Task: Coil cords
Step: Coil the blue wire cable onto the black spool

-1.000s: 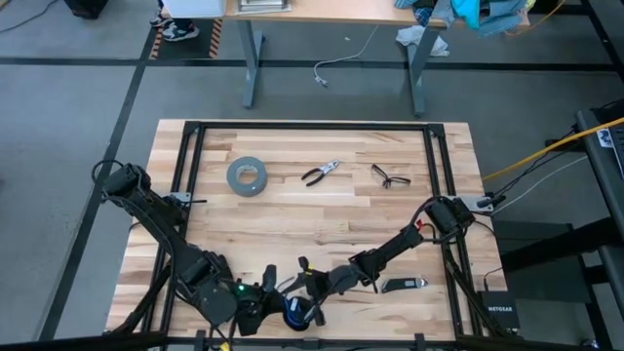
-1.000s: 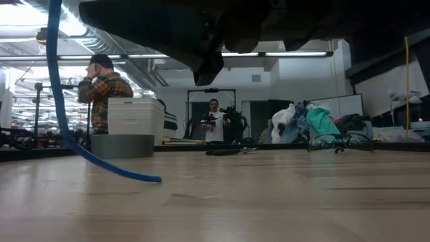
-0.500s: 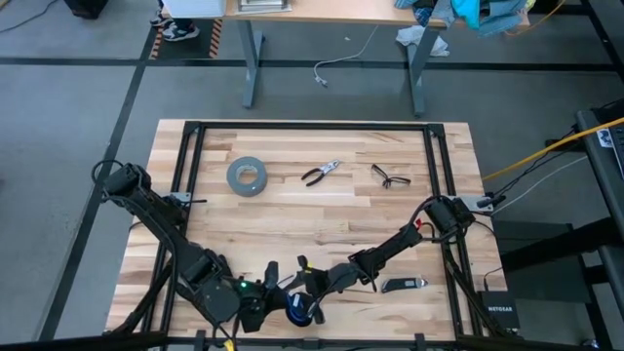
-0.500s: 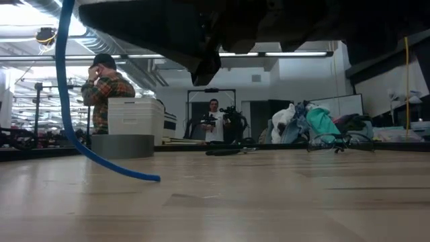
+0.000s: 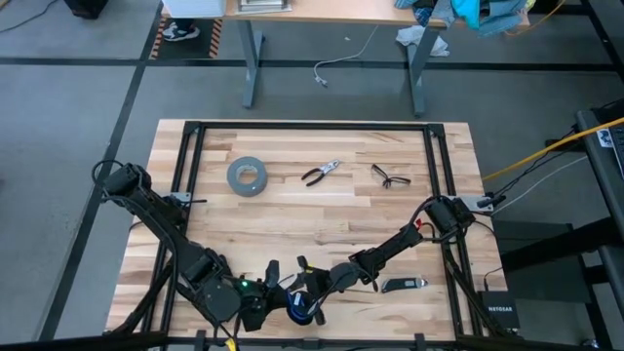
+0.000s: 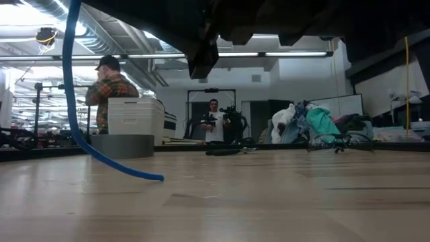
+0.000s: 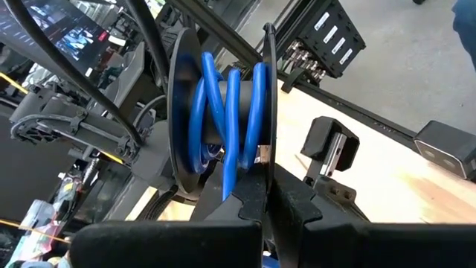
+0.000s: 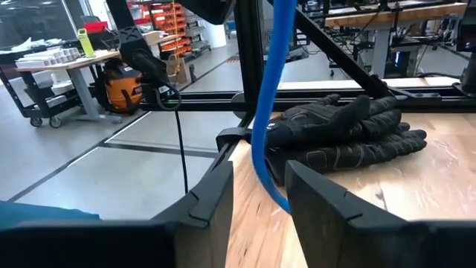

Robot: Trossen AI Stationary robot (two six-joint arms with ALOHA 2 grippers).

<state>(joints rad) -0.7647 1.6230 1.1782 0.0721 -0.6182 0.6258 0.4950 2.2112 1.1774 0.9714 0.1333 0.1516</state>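
Observation:
A blue cord is wound on a black reel, which shows at the table's near edge in the high view. My left gripper is shut on the reel. A loose length of the cord hangs down, and its free end lies on the table. My right gripper is open. Its fingers stand on either side of the hanging cord, and I see no touch. Both grippers are close together at the near edge. My left gripper pinches the rim of one black flange of the reel between its two fingers. The reel stands on edge beyond the fingertips, with the blue windings beside the held flange. The fingers themselves hide the rest of the contact.
Black gloves lie on the table just beyond my right gripper. A grey tape roll, pliers and glasses lie at the far side. A dark small tool lies near the right arm. A black frame borders the table.
In the low view the upper part of the hanging blue cord has swung toward the right of the picture, while its free end has stayed on the table. The grippers have kept about where they were.

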